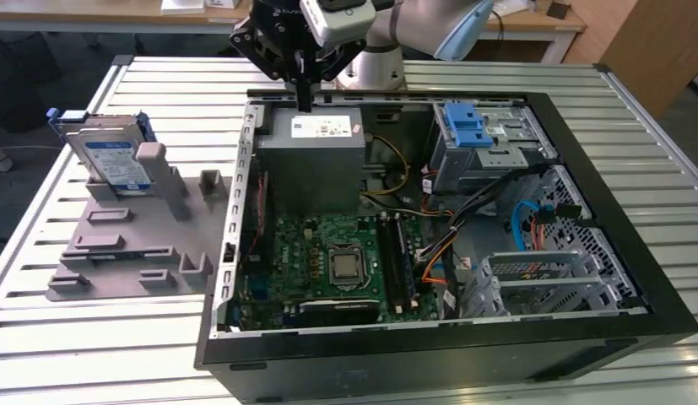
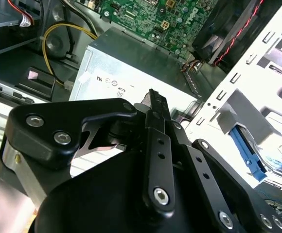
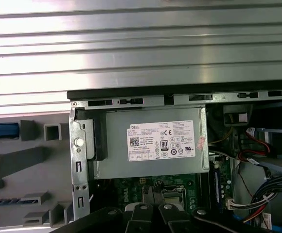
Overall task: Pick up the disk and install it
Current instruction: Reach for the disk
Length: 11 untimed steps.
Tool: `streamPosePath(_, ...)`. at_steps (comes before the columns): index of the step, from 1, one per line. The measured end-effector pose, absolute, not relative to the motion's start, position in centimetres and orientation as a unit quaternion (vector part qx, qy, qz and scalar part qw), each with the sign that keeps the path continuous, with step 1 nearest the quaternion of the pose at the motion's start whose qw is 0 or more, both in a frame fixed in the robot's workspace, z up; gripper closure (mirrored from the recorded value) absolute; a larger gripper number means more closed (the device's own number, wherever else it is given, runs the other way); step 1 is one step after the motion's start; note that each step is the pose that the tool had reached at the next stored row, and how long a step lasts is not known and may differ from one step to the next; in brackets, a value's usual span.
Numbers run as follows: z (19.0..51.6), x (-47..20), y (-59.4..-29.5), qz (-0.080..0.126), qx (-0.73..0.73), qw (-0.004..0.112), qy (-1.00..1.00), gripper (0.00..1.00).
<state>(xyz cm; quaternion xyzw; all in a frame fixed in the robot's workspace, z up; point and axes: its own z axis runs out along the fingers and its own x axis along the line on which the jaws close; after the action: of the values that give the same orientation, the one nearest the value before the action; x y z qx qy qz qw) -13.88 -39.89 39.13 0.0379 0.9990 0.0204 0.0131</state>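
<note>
We see the gripper hanging over the grey metal box at the back edge of the open computer case, its jaws pressed together on nothing; both wrist views show the same narrow tip. The disk is well apart from it. It stands on edge in the grey holder, near the tabletop edge at the exterior view's left, label facing us.

We judge the disk to be stiff and rather heavy for its size, with smooth metal faces that could slip, and sensitive to knocks. We think the best hold is across the blue frame on its upper part, which rises free above the holder's posts.
</note>
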Motion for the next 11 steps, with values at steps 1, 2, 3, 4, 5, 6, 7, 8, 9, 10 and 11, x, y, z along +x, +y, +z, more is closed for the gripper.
streamPosePath(1, 39.12, -13.94, -39.89, 0.02, 0.038, 0.013, 0.999, 0.89)
streamPosePath(2, 39.11, -14.0, -39.89, 0.02, 0.038, 0.013, 0.999, 0.89)
streamPosePath(3, 39.09, -14.05, -39.89, 0.02, 0.038, 0.013, 0.999, 0.89)
streamPosePath(4, 39.09, -14.11, -39.89, 0.02, 0.038, 0.013, 0.999, 0.89)
streamPosePath(5, 39.08, -14.17, -39.89, 0.02, 0.038, 0.013, 0.999, 0.89)
streamPosePath(6, 39.07, -14.21, -39.89, 0.02, 0.038, 0.013, 0.999, 0.89)
streamPosePath(7, 39.05, -14.25, -39.89, 0.02, 0.038, 0.013, 0.999, 0.89)
streamPosePath(8, 39.04, -14.3, -39.89, 0.02, 0.038, 0.013, 0.999, 0.89)
streamPosePath(9, 39.03, -14.34, -39.89, 0.02, 0.038, 0.013, 0.999, 0.89)
streamPosePath(10, 39.02, -14.38, -39.89, 0.02, 0.038, 0.013, 0.999, 0.89)
streamPosePath(11, 39.01, -14.42, -39.89, 0.02, 0.038, 0.013, 0.999, 0.89)
